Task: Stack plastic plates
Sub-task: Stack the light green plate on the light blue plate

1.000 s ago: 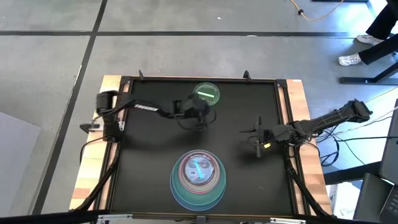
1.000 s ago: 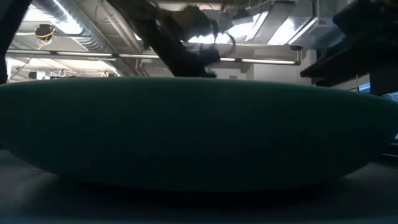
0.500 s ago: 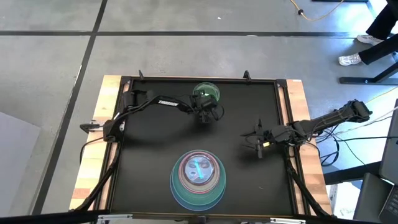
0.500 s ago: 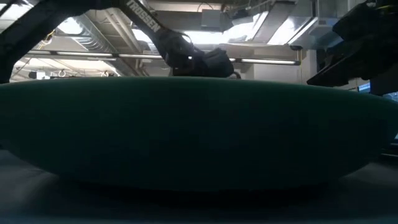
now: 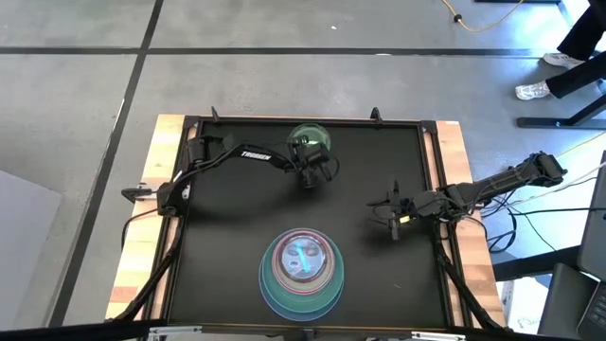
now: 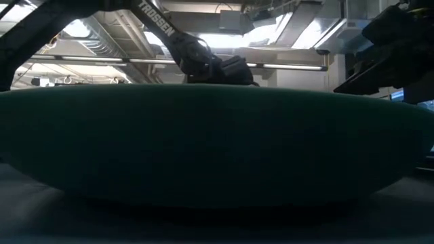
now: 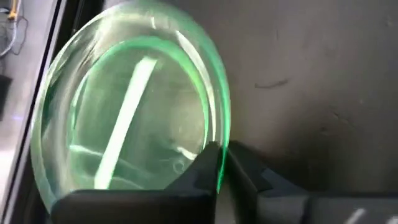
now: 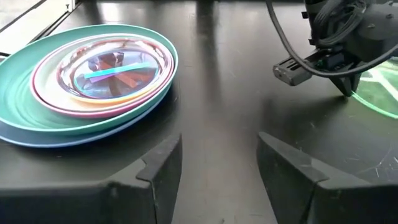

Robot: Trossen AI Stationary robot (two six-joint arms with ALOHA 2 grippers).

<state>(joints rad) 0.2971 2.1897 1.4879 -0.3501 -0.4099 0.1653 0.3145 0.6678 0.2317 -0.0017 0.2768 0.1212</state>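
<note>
A small translucent green plate [image 5: 309, 138] lies near the table's far edge. My left gripper [image 5: 313, 167] stands at its near rim and is shut on it; the left wrist view shows the plate [image 7: 124, 112] in the left half of the picture. A stack of plates [image 5: 301, 270], large blue and green below, pink and small translucent ones on top, sits near the near edge; it also shows in the right wrist view [image 8: 93, 74]. My right gripper [image 5: 391, 211] hovers open at the table's right side, holding nothing. My left gripper pinches the small green plate by its near rim [image 7: 219, 140], one finger inside the dish and one outside. The fingers [image 8: 344, 84] come from above, pointing down. The plate's far part [image 8: 380, 94] lies on the table.
In the low view the stack's bottom plate [image 6: 217, 142] fills the picture and hides the table behind it. Bare black tabletop [image 5: 227, 227] lies between the green plate and the stack. The wooden frame [image 5: 454, 161] borders the table left and right.
My left gripper has moved a little toward the table's right and onto the near rim of the small green plate, with its arm stretching farther across the table. In the last half second it has stayed there. The right arm has kept still.
</note>
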